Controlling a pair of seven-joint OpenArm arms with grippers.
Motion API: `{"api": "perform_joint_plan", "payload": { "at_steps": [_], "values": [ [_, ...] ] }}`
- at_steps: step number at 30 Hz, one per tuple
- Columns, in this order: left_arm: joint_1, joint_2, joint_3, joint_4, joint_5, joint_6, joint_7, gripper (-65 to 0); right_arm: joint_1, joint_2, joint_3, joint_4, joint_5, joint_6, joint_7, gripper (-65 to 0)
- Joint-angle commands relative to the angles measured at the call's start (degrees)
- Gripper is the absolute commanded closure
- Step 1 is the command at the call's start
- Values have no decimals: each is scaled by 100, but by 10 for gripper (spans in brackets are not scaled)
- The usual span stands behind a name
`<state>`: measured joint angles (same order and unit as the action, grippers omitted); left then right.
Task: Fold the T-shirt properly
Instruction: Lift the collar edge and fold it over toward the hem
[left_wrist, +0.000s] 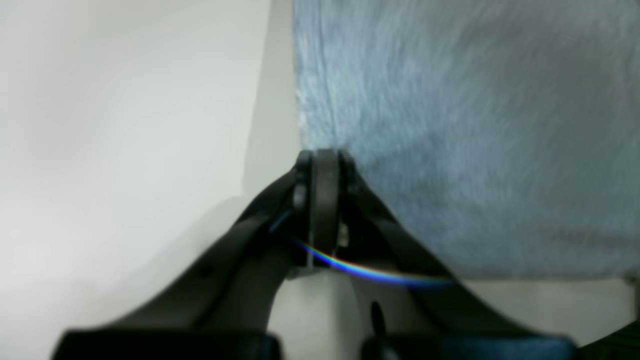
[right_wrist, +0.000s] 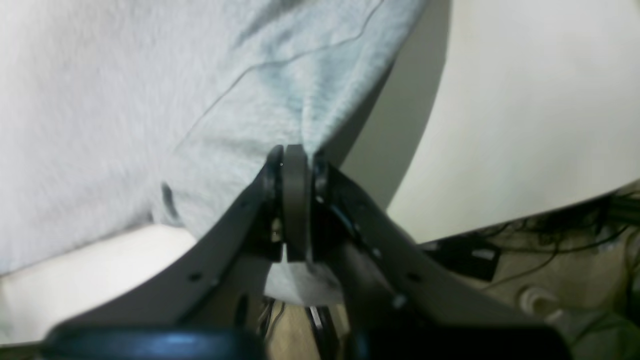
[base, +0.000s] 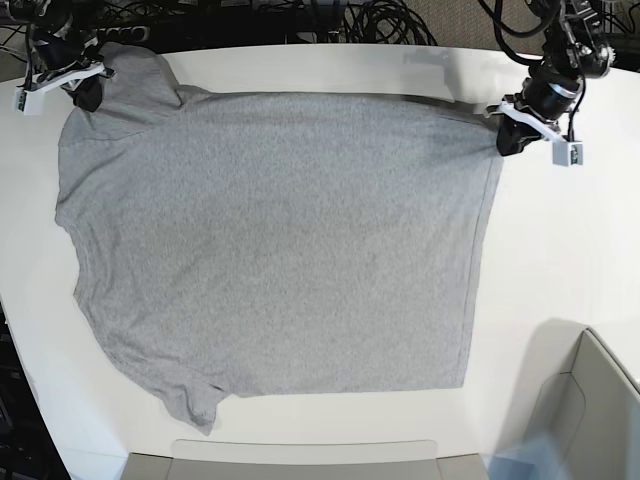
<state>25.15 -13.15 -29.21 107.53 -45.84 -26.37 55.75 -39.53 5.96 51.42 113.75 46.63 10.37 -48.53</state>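
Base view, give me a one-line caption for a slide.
Grey T-shirt spread plain side up on the white table, left gripper and right gripper each pinching a far corner.

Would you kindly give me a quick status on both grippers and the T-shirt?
Left gripper shut on T-shirt hem corner. Right gripper shut on sleeve. Shirt spread flat, plain side up, unfolded. Nothing on it.
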Motion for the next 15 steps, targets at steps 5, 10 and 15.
{"api": "perform_joint_plan", "payload": {
  "at_steps": [5,10,15],
  "values": [
    [-22,-52,-494,135,-607,4,425,0,-60,138,489,295,423,57,146,0],
    [-497,-52,-521,127,-598,48,505,0,230,349,454,260,405,57,5,0],
    [-840,-44,-468,118,-589,250,505,0,1047,587,445,242,-149,66,-716,0]
  ]
}}
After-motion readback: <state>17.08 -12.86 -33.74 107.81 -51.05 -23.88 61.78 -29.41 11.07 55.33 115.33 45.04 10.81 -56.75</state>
